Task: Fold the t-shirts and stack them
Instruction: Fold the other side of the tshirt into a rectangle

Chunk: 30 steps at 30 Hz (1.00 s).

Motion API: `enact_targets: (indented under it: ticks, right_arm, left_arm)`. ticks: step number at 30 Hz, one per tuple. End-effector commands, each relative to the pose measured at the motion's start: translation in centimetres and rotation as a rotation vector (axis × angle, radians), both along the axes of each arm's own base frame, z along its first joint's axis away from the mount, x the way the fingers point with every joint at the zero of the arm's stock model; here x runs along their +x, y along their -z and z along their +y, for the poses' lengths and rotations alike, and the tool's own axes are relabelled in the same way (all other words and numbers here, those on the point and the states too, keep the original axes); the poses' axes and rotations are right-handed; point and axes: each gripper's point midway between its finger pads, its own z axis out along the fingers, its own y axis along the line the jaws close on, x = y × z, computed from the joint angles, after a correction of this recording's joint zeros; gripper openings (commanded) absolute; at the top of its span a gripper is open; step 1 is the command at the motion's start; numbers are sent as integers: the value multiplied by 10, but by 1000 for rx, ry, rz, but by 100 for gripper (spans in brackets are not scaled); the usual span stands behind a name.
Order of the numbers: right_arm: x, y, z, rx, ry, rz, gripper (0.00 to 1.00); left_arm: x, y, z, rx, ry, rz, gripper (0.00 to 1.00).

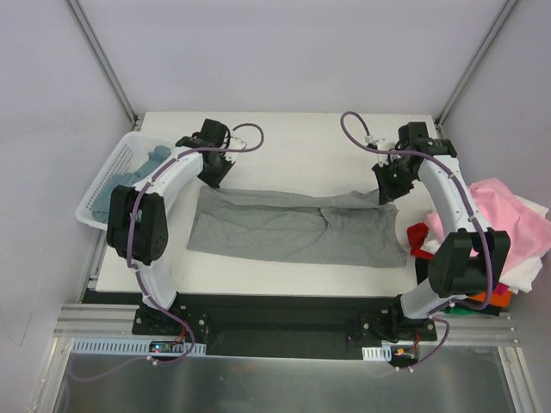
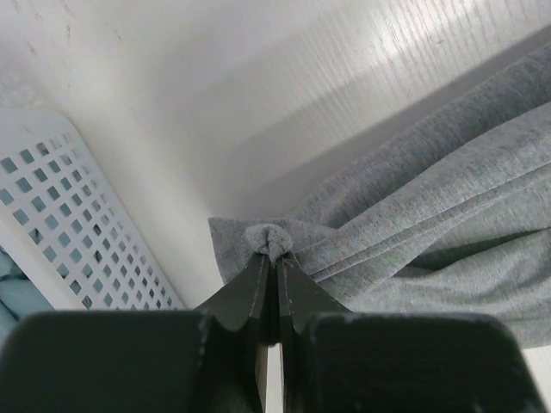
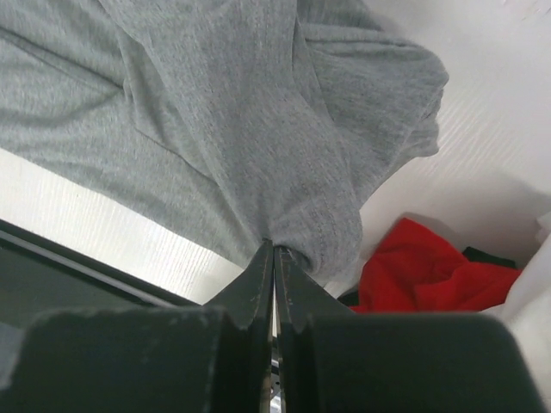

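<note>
**Overhead view.** The grey t-shirt (image 1: 293, 228) lies spread lengthwise across the middle of the white table (image 1: 293, 138). It is wrinkled, with a fold running through its centre. Your left gripper (image 1: 213, 176) stands at the shirt's far left corner and your right gripper (image 1: 387, 191) at its far right corner. Both corners are drawn up slightly toward the fingers.

The white slatted basket (image 1: 99, 202) sits at the table's left edge and holds a dusty blue-teal shirt (image 1: 129, 176). At the right edge you see a loose heap of shirts. A pink shirt (image 1: 504, 206) lies on top, a white shirt (image 1: 523, 274) below it, a red shirt (image 1: 420, 239) toward the table and an orange shirt (image 1: 492, 298) nearest the arm bases.

**Left wrist view.** The left gripper (image 2: 274, 258) has its jaws pressed together on a small bunched tuft of the grey cloth, and pleats fan out from it to the right. The basket (image 2: 77, 224) is just beside it on the left, with the blue-teal cloth (image 2: 10, 297) showing inside.

**Right wrist view.** The right gripper (image 3: 273, 251) is likewise pinched tight on a gathered edge of the grey t-shirt (image 3: 215, 103). The shirt spreads away from the fingertips over the table. The red shirt (image 3: 422, 267) lies near it on the right.
</note>
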Motion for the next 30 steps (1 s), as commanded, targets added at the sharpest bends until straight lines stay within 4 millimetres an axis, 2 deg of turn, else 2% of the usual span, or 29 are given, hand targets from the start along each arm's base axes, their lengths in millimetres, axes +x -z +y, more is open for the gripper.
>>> enact_targets:
  ticks: [1, 12, 27, 30]
  right_arm:
    - [-25, 1, 3, 6, -49, 34, 1]
    - [-47, 21, 4, -5, -81, 109, 1]
    - [-64, 45, -5, -70, -100, 181, 1]
    - [-67, 51, -6, -86, -105, 195, 1]
  left_arm:
    - [-16, -12, 4, 15, 14, -8, 0]
    - [-43, 10, 8, 39, 18, 63, 0]
    - [-55, 28, 13, 58, 19, 118, 0]
    - [-58, 31, 16, 72, 17, 127, 4]
